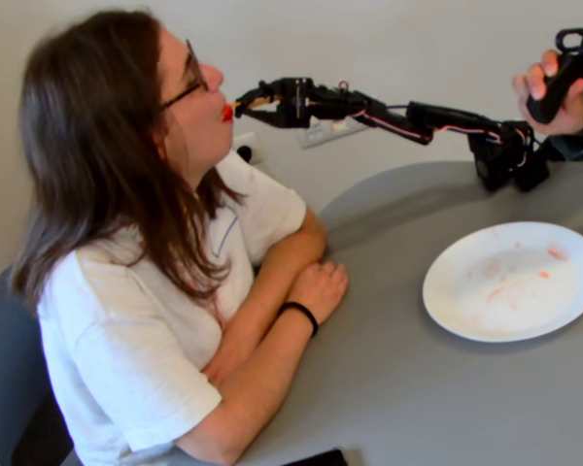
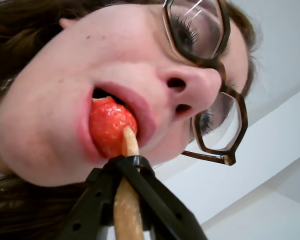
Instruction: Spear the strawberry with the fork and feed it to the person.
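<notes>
The person (image 1: 126, 223) sits at the left of the fixed view, head tilted back, mouth open. The strawberry (image 1: 226, 113) is at her lips; in the wrist view the strawberry (image 2: 110, 127) sits between her lips, speared on the fork (image 2: 127, 200). The fork (image 1: 245, 101) sticks out from my gripper (image 1: 262, 105), which is shut on its handle. In the wrist view my gripper (image 2: 126, 165) clamps the tan handle from both sides. The black arm stretches out level from its base at the right toward her face.
A white plate (image 1: 513, 280) with pink juice smears lies on the grey table (image 1: 398, 379) at the right. A hand holding a dark controller (image 1: 559, 78) is at the top right. Her folded arms rest on the table's left edge.
</notes>
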Tool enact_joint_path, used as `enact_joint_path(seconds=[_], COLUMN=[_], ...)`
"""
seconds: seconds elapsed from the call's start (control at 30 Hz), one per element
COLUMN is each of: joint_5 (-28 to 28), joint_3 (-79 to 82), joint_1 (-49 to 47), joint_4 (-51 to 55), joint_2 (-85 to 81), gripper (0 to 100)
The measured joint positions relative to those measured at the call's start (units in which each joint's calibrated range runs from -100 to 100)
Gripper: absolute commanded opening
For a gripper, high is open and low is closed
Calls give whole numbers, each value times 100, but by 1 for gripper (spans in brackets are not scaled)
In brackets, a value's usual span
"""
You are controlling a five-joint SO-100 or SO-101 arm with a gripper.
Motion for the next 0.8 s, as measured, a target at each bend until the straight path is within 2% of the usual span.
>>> enact_joint_path(seconds=[0.23, 0.33, 0.43, 0.5, 0.53, 0.6, 0.63, 0.7, 0.73, 0.8], joint_5=[0, 0, 0, 0, 0, 0, 0, 0, 0, 0], joint_3=[9, 9, 18, 0, 9, 0, 0, -9, -9, -45], joint_1=[25, 8, 8, 8, -8, -59, -159, -260, -352, -419], joint_4=[77, 566, 1725, 2111, 2866, 3252, 3981, 4719, 5680, 6375], joint_2=[34, -25, -792, -1180, -1736, -2065, -2503, -2882, -3346, -3742], gripper=[1, 1, 1, 1, 1, 1, 1, 1, 1, 1])
